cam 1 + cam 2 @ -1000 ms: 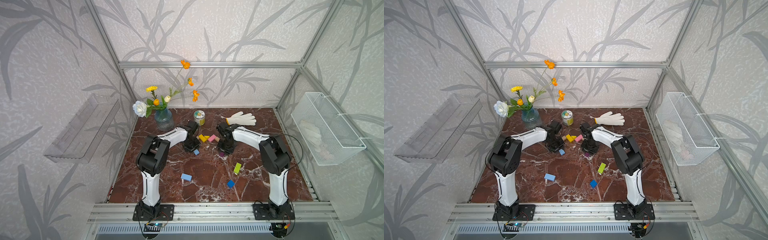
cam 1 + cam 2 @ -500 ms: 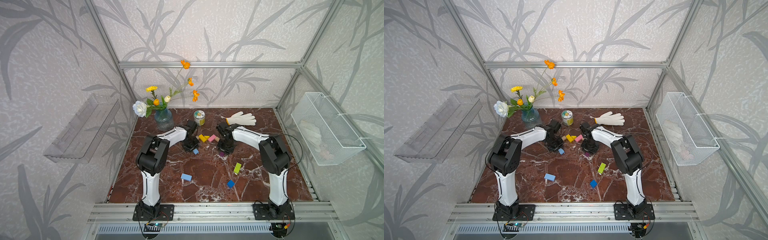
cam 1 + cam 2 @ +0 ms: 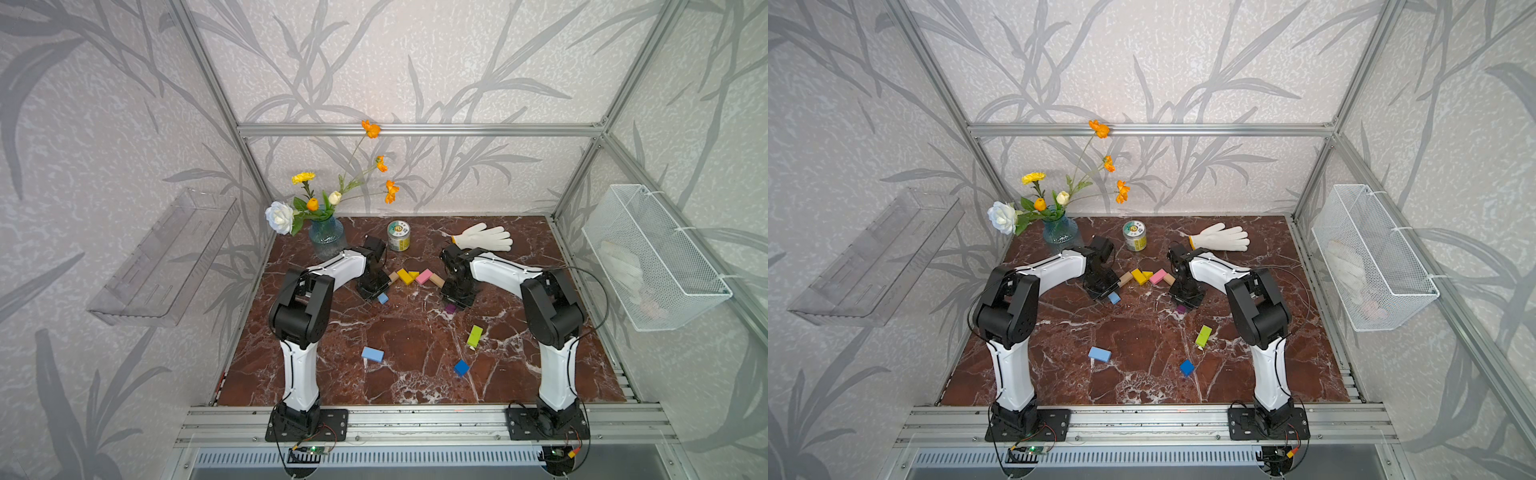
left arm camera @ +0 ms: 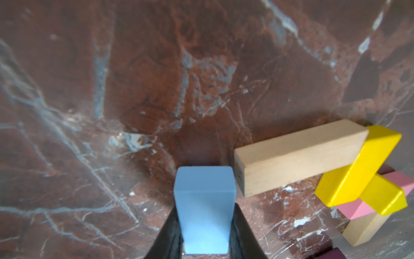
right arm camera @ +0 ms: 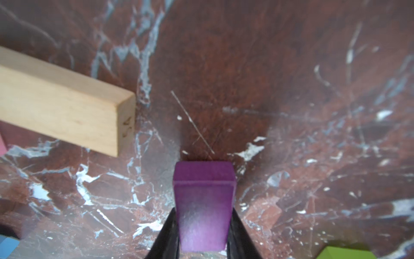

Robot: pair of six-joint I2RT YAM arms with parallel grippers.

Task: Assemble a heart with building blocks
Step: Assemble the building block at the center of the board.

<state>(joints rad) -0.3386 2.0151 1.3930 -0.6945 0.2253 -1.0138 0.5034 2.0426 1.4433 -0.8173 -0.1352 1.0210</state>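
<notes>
Vs a second ago: both arms are sitting slightly further outward, the left pincer toward its own side and the right pincer toward its own. It's a small shift only. The loose blocks aren't moving: second light blue block, lime green block and dark blue block are lying toward the front of the worktop.

Left pincer is clamping a light blue block, just beside the tan end of the heart, which is sitting as a five-block row at back-centre. Right pincer is gripping a purple block near the row's other tan end.

Both arms are reaching in from the front rail, elbows raised, wrists pitching down. Can't tell whether the held blocks are touching the worktop.
</notes>
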